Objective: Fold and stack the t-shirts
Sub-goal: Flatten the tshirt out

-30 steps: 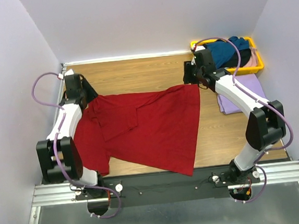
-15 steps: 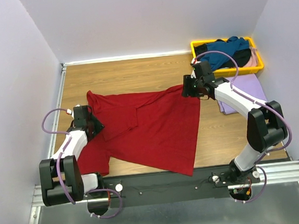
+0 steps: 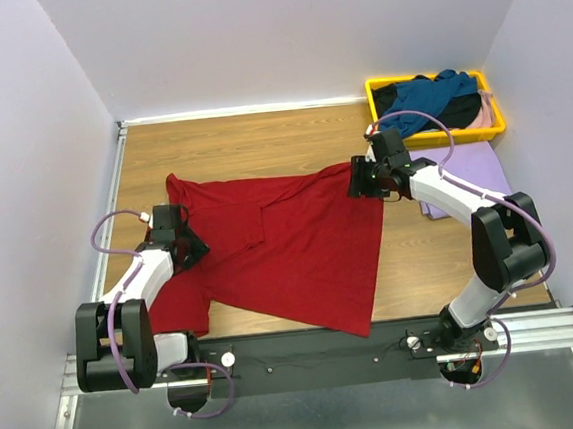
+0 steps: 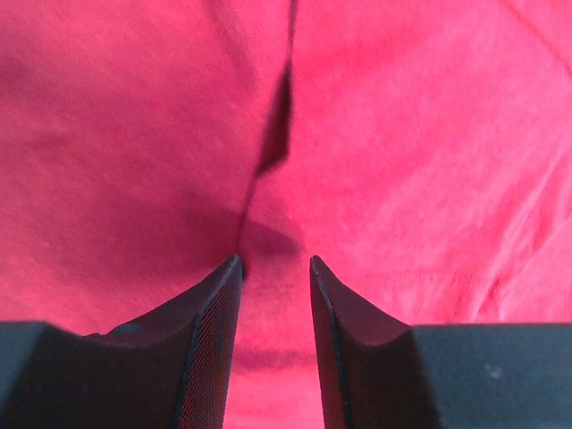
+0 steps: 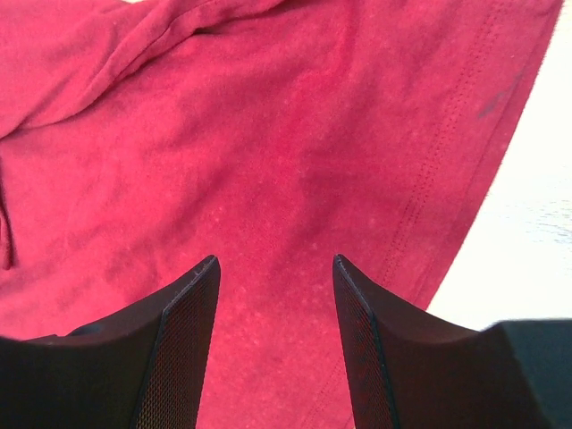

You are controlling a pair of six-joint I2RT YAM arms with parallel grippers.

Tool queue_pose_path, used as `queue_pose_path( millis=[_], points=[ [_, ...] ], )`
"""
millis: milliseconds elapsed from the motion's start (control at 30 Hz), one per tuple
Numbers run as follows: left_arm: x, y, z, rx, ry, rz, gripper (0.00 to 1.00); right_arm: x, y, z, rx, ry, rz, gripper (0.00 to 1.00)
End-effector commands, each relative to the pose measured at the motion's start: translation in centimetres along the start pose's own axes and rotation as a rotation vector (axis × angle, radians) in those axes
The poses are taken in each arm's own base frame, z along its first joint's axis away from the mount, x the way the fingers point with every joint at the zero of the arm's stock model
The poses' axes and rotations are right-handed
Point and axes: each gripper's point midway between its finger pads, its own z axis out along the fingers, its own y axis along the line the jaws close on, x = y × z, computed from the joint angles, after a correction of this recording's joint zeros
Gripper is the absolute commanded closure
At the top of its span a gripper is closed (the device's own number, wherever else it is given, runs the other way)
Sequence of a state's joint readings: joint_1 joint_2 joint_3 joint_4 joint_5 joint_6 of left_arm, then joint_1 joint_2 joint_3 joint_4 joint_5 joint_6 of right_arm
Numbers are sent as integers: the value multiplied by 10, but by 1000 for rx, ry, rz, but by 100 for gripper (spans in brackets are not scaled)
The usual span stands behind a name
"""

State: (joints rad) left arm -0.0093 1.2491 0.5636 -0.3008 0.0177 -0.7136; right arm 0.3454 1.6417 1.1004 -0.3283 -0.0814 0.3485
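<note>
A dark red t-shirt [image 3: 289, 244] lies spread on the wooden table, partly folded. My left gripper [image 3: 195, 249] is low over its left part; the left wrist view shows the open, empty gripper [image 4: 275, 261] just above the red cloth [image 4: 402, 134], near a dark crease. My right gripper [image 3: 360, 180] is at the shirt's far right corner; the right wrist view shows it open [image 5: 275, 261] over the cloth [image 5: 268, 134] near the hem. A folded lavender t-shirt [image 3: 469, 173] lies at the right. Teal [image 3: 435, 93], black and pink shirts sit in the tray.
A yellow plastic tray [image 3: 494, 128] stands at the back right corner. Lavender walls close in the table on three sides. Bare wood [image 3: 250, 142] shows behind the red shirt, and the metal rail [image 3: 308, 348] with the arm bases runs along the near edge.
My left arm has pulled back from the shirt's far left corner toward the near edge, leaving that corner lying on the table. My right gripper has moved slightly nearer along the shirt's right corner.
</note>
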Motion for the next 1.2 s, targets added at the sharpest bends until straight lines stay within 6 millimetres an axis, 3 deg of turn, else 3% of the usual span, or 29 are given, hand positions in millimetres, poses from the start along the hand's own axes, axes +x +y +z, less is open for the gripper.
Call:
queue_pose_path(
  millis=[0,300,467,733,1167],
  points=[
    [17,2,-2,-28,47,-3,55,6,2,5,-28,2,17,39],
    [-4,16,-13,-141,-64,-56,52,17,-3,7,-26,8,10,39],
    [2,18,-6,-162,-29,-25,51,22,-5,8,-22,13,10,39],
    [20,8,0,-138,35,36,52,23,-4,9,-28,12,15,39],
    [9,-23,-17,-103,-8,81,57,21,-4,10,-22,3,22,39]
  ],
)
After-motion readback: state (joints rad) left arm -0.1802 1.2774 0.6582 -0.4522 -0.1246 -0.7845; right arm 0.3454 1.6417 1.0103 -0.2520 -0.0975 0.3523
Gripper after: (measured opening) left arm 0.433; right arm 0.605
